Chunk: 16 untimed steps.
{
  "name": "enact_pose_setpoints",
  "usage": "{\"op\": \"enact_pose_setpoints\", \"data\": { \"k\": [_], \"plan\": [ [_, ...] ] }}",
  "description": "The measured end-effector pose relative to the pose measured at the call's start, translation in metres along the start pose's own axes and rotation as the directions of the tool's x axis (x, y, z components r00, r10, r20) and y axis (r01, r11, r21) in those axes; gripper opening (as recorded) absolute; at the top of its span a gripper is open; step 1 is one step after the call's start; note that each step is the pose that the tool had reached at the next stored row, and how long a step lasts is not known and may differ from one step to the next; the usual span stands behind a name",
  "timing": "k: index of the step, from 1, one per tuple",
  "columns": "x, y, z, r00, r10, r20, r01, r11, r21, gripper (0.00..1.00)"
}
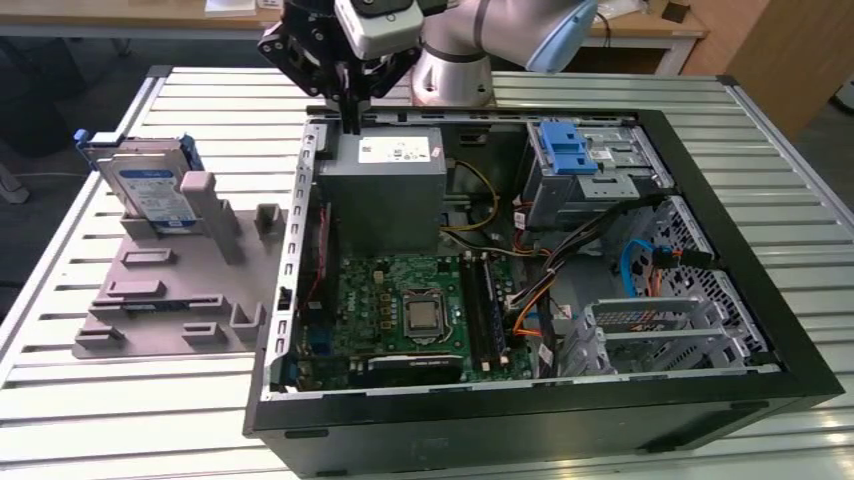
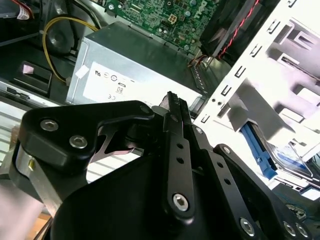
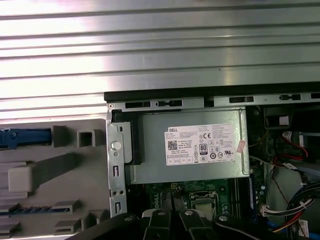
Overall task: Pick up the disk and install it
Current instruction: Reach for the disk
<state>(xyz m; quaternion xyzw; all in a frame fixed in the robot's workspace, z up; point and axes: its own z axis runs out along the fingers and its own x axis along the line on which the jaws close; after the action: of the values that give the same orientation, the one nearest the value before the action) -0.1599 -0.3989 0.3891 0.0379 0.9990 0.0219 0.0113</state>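
1. Though the job's to fit it, the disk (image 1: 140,190) stands on edge in the grey slotted tray (image 1: 147,300) at the exterior view's left, untouched & well apart from the claw.
2. Mid: gripper (image 1: 351,122) hangs over the rear edge of the open PC case (image 1: 534,425), just above the grey box (image 1: 387,190) w/ white sticker. Jaws pinched narrow, holding nothing.
3. Right: drive cage (image 1: 594,165) w/ blue latch, no disk seated that I can see. Pickup & install both left, imo.
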Motion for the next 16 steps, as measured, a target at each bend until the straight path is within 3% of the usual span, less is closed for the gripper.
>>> {"op": "enact_pose_setpoints", "data": {
  "k": [16],
  "plan": [
    [0.0129, -0.0011, 0.0016, 1.0000, 0.000, -0.0032, 0.000, 1.0000, 0.0003, 0.15]
  ]
}}
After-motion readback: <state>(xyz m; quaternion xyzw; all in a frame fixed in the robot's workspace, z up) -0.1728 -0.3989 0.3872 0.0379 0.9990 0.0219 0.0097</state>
